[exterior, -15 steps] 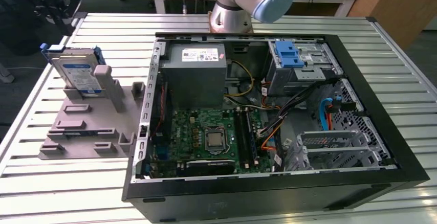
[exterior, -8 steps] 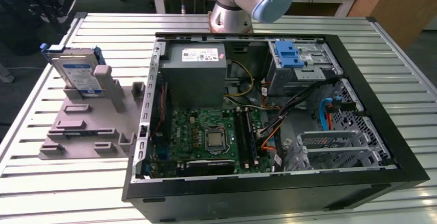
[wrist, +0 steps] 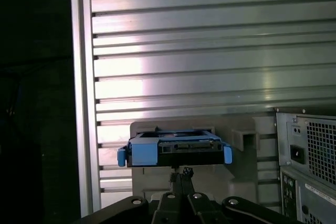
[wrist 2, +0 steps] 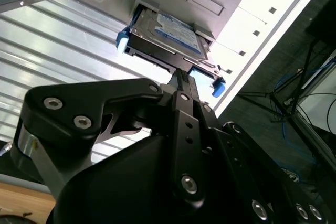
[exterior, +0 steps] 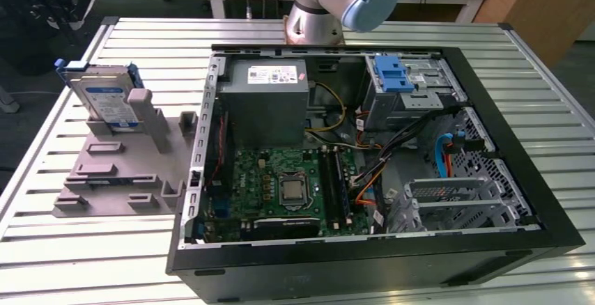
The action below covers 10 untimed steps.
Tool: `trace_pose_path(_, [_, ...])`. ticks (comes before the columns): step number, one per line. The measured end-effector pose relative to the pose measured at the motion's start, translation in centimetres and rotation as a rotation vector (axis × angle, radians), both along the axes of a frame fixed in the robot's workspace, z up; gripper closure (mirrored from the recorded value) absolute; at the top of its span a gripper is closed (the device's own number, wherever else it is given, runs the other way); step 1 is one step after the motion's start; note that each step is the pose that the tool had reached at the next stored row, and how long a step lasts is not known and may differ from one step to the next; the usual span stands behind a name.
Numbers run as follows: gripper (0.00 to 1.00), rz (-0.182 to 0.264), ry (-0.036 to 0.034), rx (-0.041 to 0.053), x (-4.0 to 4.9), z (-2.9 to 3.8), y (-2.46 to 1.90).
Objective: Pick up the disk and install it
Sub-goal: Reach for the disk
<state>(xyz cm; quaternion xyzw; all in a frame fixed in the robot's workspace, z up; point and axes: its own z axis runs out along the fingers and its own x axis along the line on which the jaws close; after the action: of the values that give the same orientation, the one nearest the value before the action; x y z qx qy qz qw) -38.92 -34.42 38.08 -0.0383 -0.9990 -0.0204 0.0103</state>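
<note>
On the exterior view's left the disk [exterior: 104, 99] stands on edge in its gray holder [exterior: 121, 173], outside the open computer case [exterior: 372, 267], so pickup and installation both remain. In the first wrist view the gripper [wrist: 181, 172] points at the disk's near edge, fingers pressed together, gripping nothing.

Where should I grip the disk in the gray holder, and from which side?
Probably the free top edge of the disk, midway between the blue tabs, pinching its flat faces. It stands on edge in the gray holder, lower part covered, so come from above.
</note>
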Motion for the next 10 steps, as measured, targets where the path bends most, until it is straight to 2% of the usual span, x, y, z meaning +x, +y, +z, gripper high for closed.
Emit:
trace_pose_path(3, [0.89, 0.0, 0.0001, -0.0001, -0.02, 0.01, 0.0])
trace_pose_path(10, [0.89, 0.011, -0.0007, -0.0035, -0.73, -0.09, 0.0])
